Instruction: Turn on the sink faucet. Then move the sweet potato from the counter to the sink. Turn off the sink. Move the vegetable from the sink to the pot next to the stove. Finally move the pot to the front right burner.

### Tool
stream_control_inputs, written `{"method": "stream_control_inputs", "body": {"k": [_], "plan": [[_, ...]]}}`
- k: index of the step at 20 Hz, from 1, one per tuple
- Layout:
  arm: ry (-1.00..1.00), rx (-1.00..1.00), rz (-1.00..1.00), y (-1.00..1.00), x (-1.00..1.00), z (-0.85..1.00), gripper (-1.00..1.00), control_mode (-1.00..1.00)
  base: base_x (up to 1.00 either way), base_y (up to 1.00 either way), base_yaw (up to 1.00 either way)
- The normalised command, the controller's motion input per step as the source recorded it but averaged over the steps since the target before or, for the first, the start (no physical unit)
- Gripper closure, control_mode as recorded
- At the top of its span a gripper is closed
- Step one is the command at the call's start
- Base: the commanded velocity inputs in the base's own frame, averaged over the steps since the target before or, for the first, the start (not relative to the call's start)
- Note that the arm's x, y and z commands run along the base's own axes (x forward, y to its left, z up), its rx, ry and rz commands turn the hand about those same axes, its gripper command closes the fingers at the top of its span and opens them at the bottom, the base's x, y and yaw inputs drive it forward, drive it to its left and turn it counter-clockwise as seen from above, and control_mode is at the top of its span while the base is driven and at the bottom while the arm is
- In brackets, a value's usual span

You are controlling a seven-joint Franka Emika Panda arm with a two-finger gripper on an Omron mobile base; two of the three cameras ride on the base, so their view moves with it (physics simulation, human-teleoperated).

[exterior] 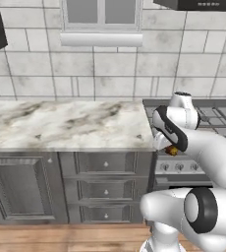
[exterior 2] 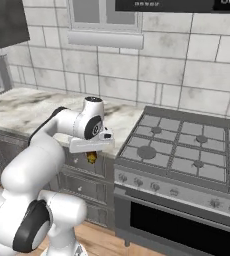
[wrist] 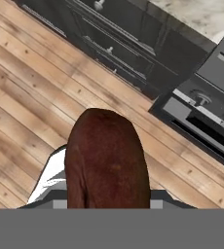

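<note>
End effector | closed around sweet potato, smooth reddish-brown oblong | beyond veined marble table front right corner

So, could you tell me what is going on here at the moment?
The white robot arm holds a reddish-brown oblong sweet potato in its gripper, in front of the cabinet drawers beside the grey gas stove. The hand view looks down past the potato at the wooden floor. The pale marble counter lies to the left.
</note>
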Motion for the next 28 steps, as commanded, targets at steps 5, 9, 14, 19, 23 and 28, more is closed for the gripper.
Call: {"method": "stream_control_inputs", "body": {"k": [5, 9, 14, 19, 23, 28], "plan": [[0.0, 0.0, 0.0, 0.0, 0.0, 0.0, 1.0, 1.0, 0.07, -0.8, -0.03], [0.0, 0.0, 0.0, 0.0, 0.0, 0.0, 1.0, 1.0, 0.08, -0.8, -0.03], [0.0, 0.0, 0.0, 0.0, 0.0, 0.0, 1.0, 1.0, 0.1, -0.76, -0.04], [0.0, 0.0, 0.0, 0.0, 0.0, 0.0, 1.0, 1.0, 0.14, -0.75, -0.04], [0.0, 0.0, 0.0, 0.0, 0.0, 0.0, 1.0, 1.0, 0.2, -0.72, -0.04], [0.0, 0.0, 0.0, 0.0, 0.0, 0.0, 1.0, 1.0, 0.26, -0.69, -0.04]]}}
